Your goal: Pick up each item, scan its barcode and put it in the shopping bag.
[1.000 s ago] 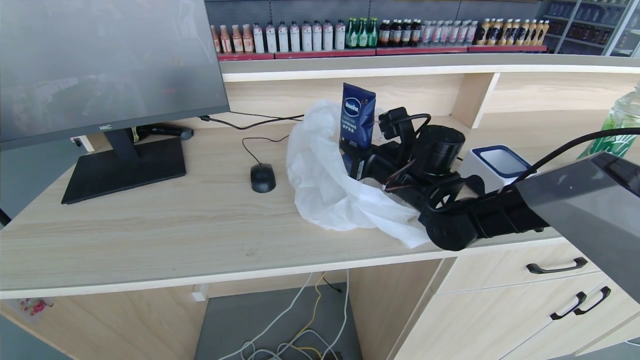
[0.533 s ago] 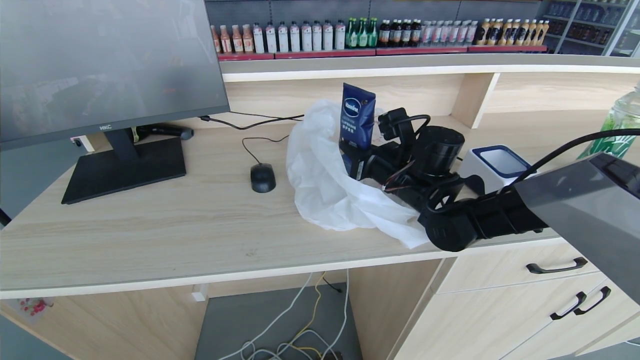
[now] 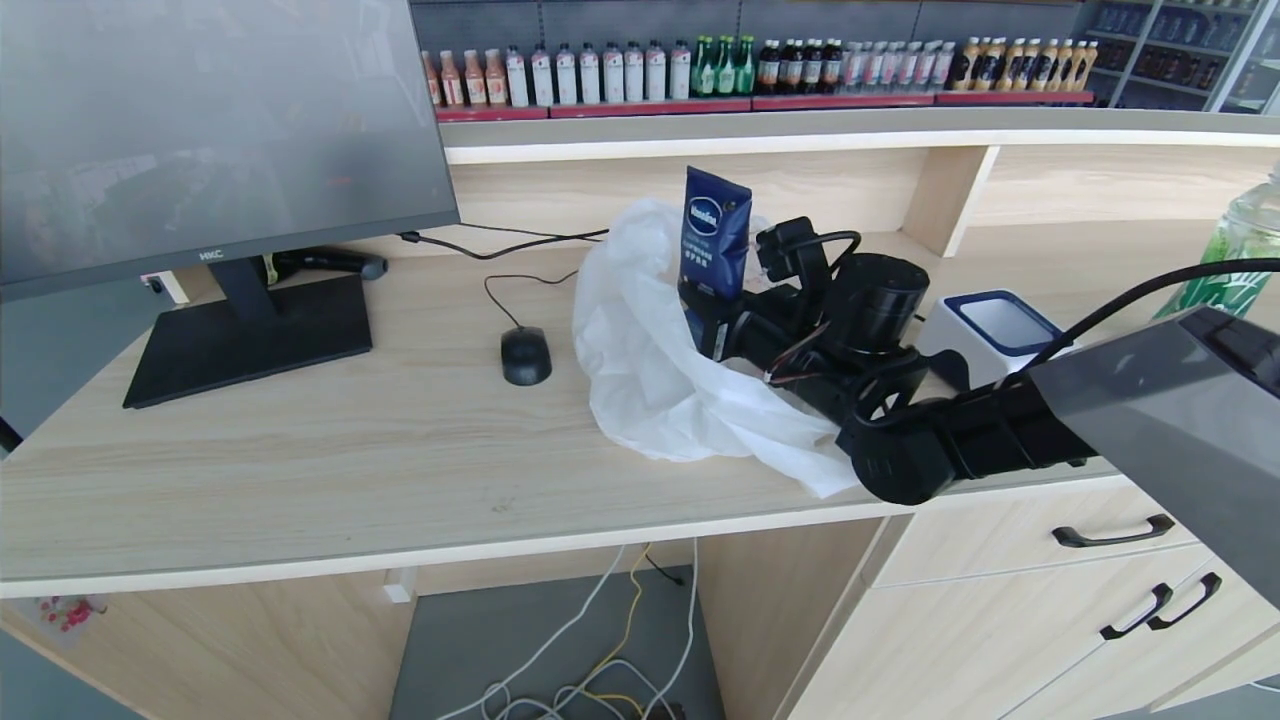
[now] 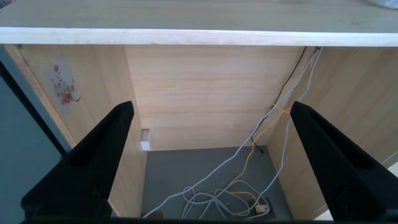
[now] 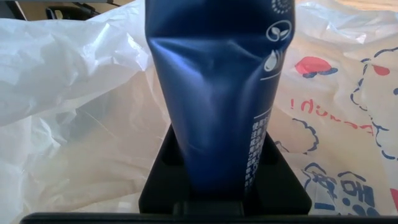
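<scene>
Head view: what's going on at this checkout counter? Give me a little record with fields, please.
Item held: blue tube, upright, gripped at its lower end by the right hand
Where: at the opening of the white shopping bag
Nearby: scanner on the counter, to the bag's right
Other arm: left hand open, low, facing the space under the counter
Also there: monitor, mouse

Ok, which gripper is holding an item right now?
The right gripper: it is shut on the dark blue tube, upright at the white shopping bag. The left gripper hangs open and empty, facing under the counter.
</scene>
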You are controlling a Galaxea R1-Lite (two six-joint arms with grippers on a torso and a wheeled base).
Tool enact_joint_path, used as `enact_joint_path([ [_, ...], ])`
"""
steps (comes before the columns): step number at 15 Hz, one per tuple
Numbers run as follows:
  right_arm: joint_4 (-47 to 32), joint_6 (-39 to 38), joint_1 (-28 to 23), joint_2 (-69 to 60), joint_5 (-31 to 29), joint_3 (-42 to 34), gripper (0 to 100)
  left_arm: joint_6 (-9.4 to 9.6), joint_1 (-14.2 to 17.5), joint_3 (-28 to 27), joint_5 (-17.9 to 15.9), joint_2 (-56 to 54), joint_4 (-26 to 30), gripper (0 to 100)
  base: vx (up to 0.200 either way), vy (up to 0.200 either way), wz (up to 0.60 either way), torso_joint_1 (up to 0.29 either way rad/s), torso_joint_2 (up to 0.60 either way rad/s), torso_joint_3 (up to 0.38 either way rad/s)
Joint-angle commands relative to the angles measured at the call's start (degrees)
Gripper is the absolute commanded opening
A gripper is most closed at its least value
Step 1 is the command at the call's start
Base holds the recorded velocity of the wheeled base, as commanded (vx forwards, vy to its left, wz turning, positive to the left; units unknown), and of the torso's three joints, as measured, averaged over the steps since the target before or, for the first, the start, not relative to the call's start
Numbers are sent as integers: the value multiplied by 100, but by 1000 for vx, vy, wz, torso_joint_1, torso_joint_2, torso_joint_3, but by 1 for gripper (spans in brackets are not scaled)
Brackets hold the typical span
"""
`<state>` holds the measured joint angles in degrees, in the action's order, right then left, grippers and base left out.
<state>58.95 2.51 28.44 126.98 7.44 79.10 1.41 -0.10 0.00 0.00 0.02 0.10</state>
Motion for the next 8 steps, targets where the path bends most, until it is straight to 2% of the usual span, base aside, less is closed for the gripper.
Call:
enact_joint_path([
  [1, -7, 4, 4, 11, 3, 17, 100, -1, 1, 0, 0, -2, -1, 100, 0, 0, 0, 0, 0, 0],
  [8, 266, -23, 56, -173, 3, -79, 100, -18, 1, 0, 0, -2, -1, 100, 0, 0, 0, 0, 0, 0],
])
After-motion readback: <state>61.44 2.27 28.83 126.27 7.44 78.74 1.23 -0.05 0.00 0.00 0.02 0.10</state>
